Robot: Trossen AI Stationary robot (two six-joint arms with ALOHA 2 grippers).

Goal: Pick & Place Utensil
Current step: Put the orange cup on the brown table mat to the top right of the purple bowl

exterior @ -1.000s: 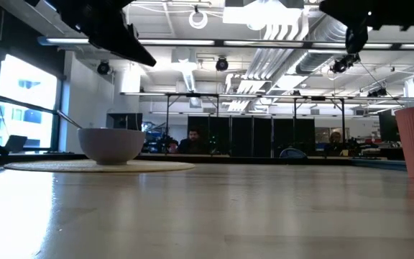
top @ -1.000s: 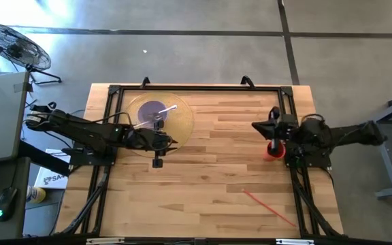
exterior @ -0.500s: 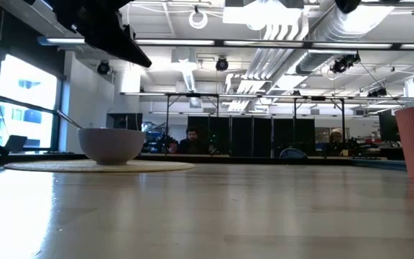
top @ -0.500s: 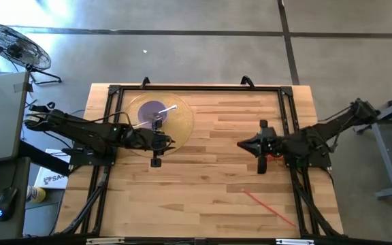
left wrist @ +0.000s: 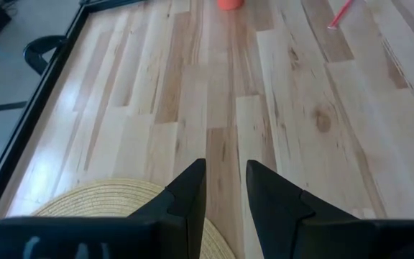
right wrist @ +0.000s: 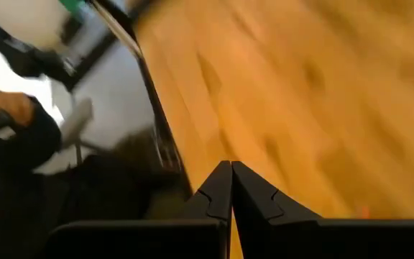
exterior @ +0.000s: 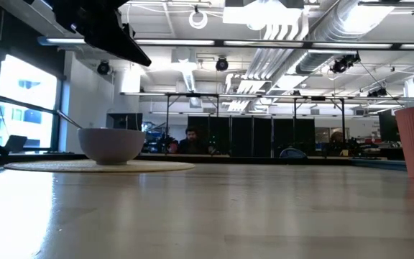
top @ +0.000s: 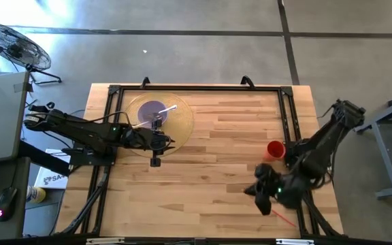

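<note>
Thin red utensil (top: 283, 218) flat on table, near front right corner, partly hidden.

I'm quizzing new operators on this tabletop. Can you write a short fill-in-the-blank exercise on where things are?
1. The bowl stands on a round woven ____.
2. The colour of the cup is ____.
3. The right gripper is over the near right of the table, its fingers ____.
4. The left gripper hangs at the placemat's ____.

Missing words: placemat; red; shut; edge

Wooden table (top: 216, 156): mat (top: 182, 122) (round), cup (top: 275, 150), utensil (top: 284, 218).
</note>
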